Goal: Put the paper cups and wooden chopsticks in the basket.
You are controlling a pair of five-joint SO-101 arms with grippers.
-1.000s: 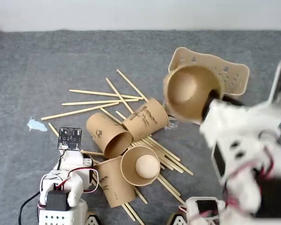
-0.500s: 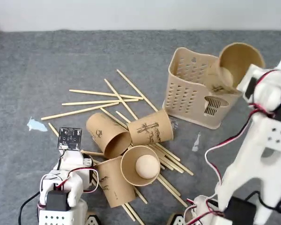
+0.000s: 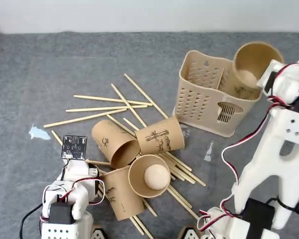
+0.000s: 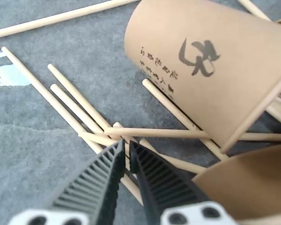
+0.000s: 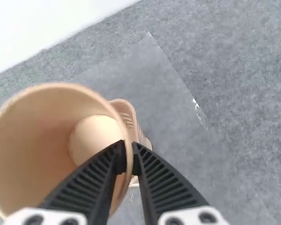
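My right gripper (image 5: 125,152) is shut on the rim of a brown paper cup (image 3: 252,63), held tilted over the right end of the beige slotted basket (image 3: 204,102). The cup (image 5: 47,145) has its mouth towards the wrist camera. Four more paper cups lie on the grey mat. Several wooden chopsticks (image 3: 109,102) are scattered around and under them. My left gripper (image 4: 125,149) is shut with nothing in it, just above crossed chopsticks (image 4: 150,133) beside a printed cup (image 4: 210,61).
A small blue scrap (image 3: 39,132) lies on the mat at the left. The grey mat (image 3: 55,69) has free room to the left and behind the pile. The right arm's white body (image 3: 279,164) and cables rise at the right front.
The right arm has swung the cup from in front of the basket to over its right end, then settled slightly lower. The left arm has not moved.
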